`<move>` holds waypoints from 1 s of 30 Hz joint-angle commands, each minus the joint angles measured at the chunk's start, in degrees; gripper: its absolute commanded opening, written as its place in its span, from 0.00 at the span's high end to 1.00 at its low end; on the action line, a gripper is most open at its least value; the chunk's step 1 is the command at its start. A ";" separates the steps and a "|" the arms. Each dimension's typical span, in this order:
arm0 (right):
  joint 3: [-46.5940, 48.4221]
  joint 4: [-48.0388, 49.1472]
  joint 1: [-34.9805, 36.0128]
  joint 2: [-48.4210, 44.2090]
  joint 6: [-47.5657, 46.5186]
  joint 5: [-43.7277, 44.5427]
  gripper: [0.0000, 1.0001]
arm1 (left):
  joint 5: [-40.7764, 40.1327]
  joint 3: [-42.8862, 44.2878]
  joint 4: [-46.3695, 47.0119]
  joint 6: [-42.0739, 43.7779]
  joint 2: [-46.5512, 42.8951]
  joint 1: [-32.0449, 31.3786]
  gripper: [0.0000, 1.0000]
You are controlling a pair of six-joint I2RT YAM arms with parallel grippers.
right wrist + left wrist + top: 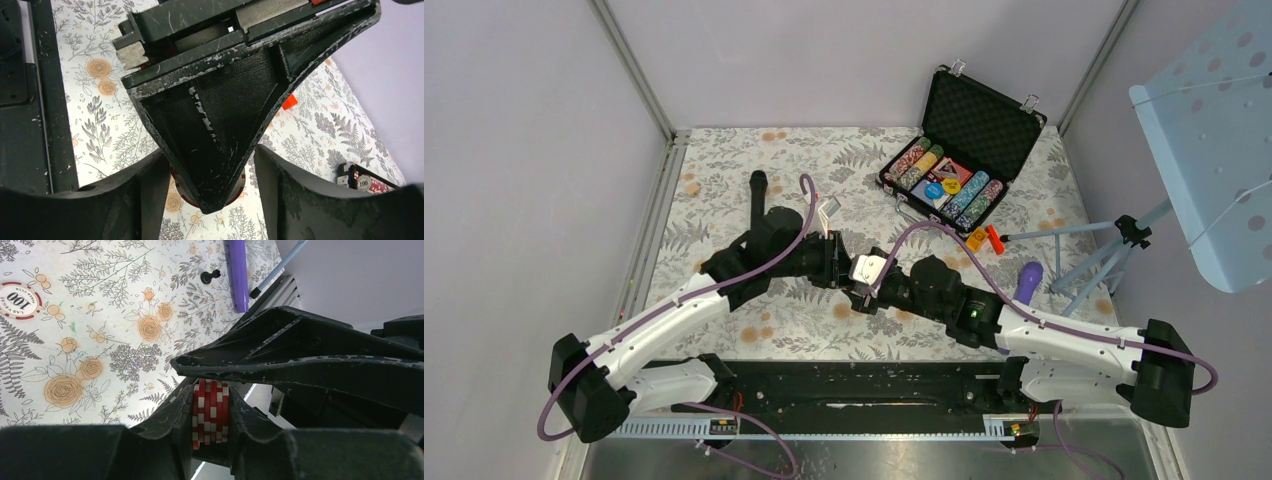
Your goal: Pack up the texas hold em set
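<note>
The main risk here is a fumbled hand-over. The left pincer (209, 390) is clenched on a short stack of red-and-white chips (210, 415), gripping its flat faces, with the striped edges showing between the fingers. The right pincer (210, 152) stands partly open, with one finger on each side of the left pincer's black finger and gaps on both sides, so it is holding nothing yet. If it bites from here, it may pinch that finger rather than the stack. If the left lets go before the right has a firm hold, the chips could fan apart and scatter on the table (724, 160) beneath both pincers. I cannot tell whether the bit of red under the tip, seen from the right wrist, is the stack or a chip lying on the table.

The open briefcase (984, 120) sits well away, ahead and to the right of the two pincers, with chip rows already in its tray. One loose "100" chip (19, 300) lies flat on the table, well clear of the left pincer.
</note>
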 commanded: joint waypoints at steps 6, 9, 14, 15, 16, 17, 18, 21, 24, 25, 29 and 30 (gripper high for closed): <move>2.74 0.27 0.57 -0.04 0.04 1.78 0.49 | 1.76 -0.13 3.84 -0.95 0.29 -0.33 1.00; 2.93 0.16 0.60 0.11 0.13 1.51 0.63 | 1.74 -0.13 3.96 -0.99 0.39 -0.38 0.98; 3.29 0.03 0.57 0.57 0.65 1.42 0.82 | 1.85 -0.10 3.98 -1.03 0.63 -0.36 0.90; 3.33 0.09 0.57 0.58 0.73 1.43 0.84 | 1.83 -0.12 4.02 -1.07 0.64 -0.38 0.88; 3.42 0.09 0.58 0.68 0.75 1.50 0.86 | 1.86 -0.13 4.11 -1.08 0.70 -0.38 0.86; 3.37 0.03 0.63 0.63 0.70 1.53 0.89 | 1.87 -0.13 4.11 -1.16 0.72 -0.38 0.83; 3.36 0.03 0.58 0.58 0.67 1.64 0.91 | 1.90 -0.13 4.18 -1.17 0.74 -0.38 0.82; 3.28 0.25 0.61 0.49 0.75 1.53 0.94 | 2.05 -0.05 4.26 -1.17 0.87 -0.32 0.79; 3.19 0.39 0.58 0.46 0.89 1.63 0.97 | 2.28 -0.05 4.42 -1.25 1.00 -0.38 0.78; 3.23 0.50 0.57 0.47 0.97 1.66 0.99 | 2.21 -0.04 4.39 -1.25 1.07 -0.34 0.78; 3.14 0.70 0.54 0.47 1.46 1.83 1.00 | 2.16 -0.10 4.44 -1.33 1.10 -0.38 0.78; 3.19 0.59 0.57 0.47 1.58 1.72 1.00 | 2.20 -0.12 4.59 -1.39 1.11 -0.38 0.78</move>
